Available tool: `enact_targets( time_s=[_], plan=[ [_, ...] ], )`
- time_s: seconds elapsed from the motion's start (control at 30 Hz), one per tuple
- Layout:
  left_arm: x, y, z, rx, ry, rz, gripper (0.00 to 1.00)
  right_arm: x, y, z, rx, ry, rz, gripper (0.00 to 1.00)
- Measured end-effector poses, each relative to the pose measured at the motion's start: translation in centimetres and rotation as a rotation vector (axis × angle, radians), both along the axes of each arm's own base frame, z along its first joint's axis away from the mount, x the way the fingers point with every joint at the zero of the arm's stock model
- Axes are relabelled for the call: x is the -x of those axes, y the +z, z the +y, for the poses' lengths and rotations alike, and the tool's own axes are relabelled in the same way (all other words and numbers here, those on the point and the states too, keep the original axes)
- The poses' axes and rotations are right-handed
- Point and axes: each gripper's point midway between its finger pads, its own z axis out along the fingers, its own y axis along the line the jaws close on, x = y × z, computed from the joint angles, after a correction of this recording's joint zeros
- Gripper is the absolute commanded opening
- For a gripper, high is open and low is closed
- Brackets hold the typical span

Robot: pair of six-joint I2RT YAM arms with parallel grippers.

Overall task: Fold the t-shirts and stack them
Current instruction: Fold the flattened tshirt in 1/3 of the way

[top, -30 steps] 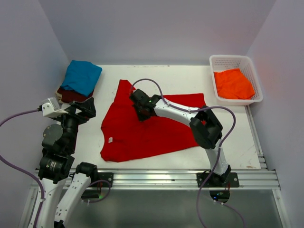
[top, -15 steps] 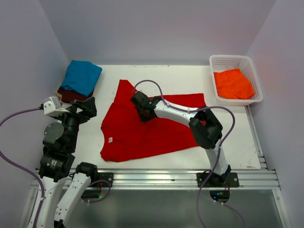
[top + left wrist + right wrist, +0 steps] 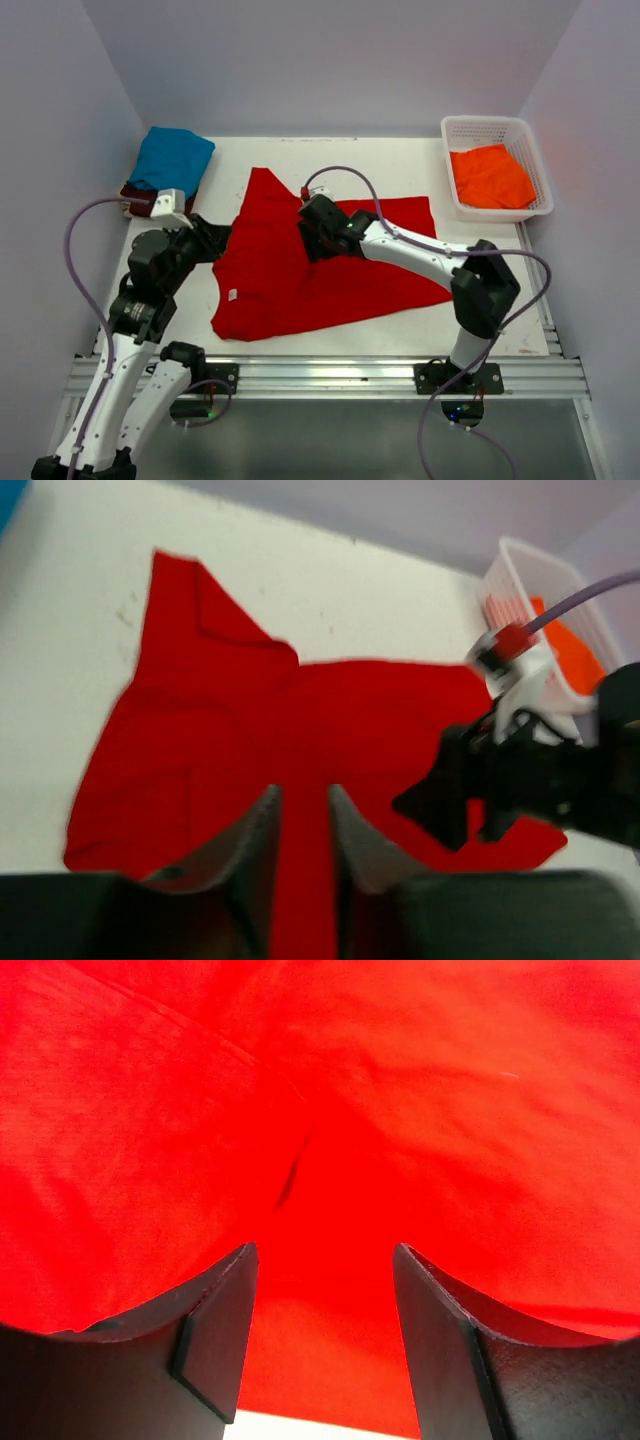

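A bright red t-shirt (image 3: 300,275) lies spread out in the middle of the white table (image 3: 400,160), with one sleeve pointing to the back. My right gripper (image 3: 318,232) hangs low over its upper middle, jaws wide open, and only red cloth (image 3: 400,1110) shows beneath them. My left gripper (image 3: 215,240) hovers at the shirt's left edge. In the left wrist view its fingers (image 3: 255,830) stand a narrow gap apart, with nothing between them. A folded teal blue t-shirt (image 3: 172,160) rests on a dark maroon one (image 3: 135,195) at the back left. An orange t-shirt (image 3: 490,175) lies in the basket.
The white lattice basket (image 3: 497,122) stands at the back right corner, against the right wall. Grey walls close in the table on the left, back and right. A metal rail (image 3: 330,375) runs along the near edge.
My right gripper has opened, let go of the red shirt and shifted slightly right. My left arm has swung in from the left to the shirt's edge, and its jaws have narrowed.
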Motion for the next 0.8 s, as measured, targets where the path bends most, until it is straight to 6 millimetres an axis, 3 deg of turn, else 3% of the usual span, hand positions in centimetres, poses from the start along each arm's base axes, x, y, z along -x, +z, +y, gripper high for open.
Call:
enact_targets(
  time_s=[0.03,0.07,0.1,0.17,0.27,0.47,0.57,0.7,0.8],
  plan=[
    [0.1,-1.8,-0.6,-0.006,-0.035,0.047,0.01,0.1,0.7,-0.3,-0.008,-0.004,-0.012,0.39],
    [0.3,-3.5,-1.0,-0.01,-0.063,0.084,0.0,0.1,1.9,-0.7,-0.03,-0.017,-0.042,0.32],
    [0.7,-5.3,-1.4,-0.01,-0.088,0.132,0.0,0.1,3.0,-1.3,-0.045,-0.029,-0.069,0.16],
    [1.7,-8.5,-2.1,-0.001,-0.13,0.212,0.0,0.1,4.5,-2.7,-0.069,-0.071,-0.109,0.02],
    [2.9,-11.5,-2.7,0.021,-0.167,0.293,0.0,-0.5,4.7,-5.2,-0.071,-0.156,-0.126,0.0],
    [4.4,-17.3,-3.6,0.085,-0.189,0.449,0.0,-1.8,0.9,-11.4,0.006,-0.33,-0.068,0.0],
    [4.3,-19.0,-4.4,0.093,-0.196,0.511,0.0,-2.0,0.4,-12.6,0.019,-0.364,-0.059,0.0],
    [2.3,-20.1,-5.5,0.069,-0.189,0.547,0.0,-2.6,0.4,-13.2,0.007,-0.383,-0.058,0.0],
    [-1.1,-19.8,-5.6,0.041,-0.136,0.543,0.0,-2.7,0.3,-13.3,-0.002,-0.384,-0.049,0.0]
  ],
)
